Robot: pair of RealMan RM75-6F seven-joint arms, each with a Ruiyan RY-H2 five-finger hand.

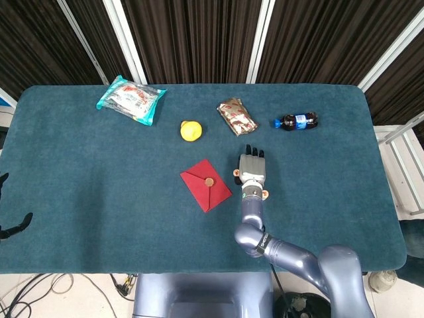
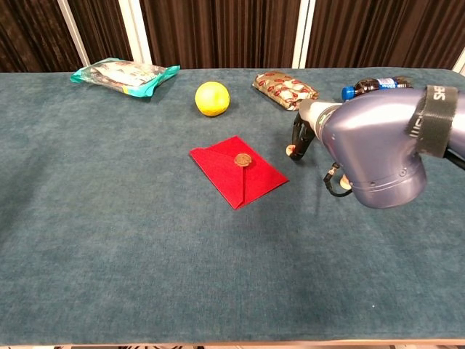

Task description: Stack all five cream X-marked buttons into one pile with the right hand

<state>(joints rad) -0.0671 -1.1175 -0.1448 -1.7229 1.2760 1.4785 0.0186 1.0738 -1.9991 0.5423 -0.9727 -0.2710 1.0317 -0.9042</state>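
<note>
My right hand lies palm down on the teal table right of the red envelope, its fingers stretched away from me. One cream button peeks out at the hand's left edge. A stack of cream buttons stands just right of the wrist. In the chest view the dark fingertips point down beside a cream button, and the bulky forearm hides the table behind it. Anything under the palm is hidden. Of my left hand, only dark fingertips show at the left edge, spread apart and holding nothing.
A red envelope with a brown seal lies left of the right hand. Farther back are a yellow lemon, a brown snack packet, a cola bottle and a teal snack bag.
</note>
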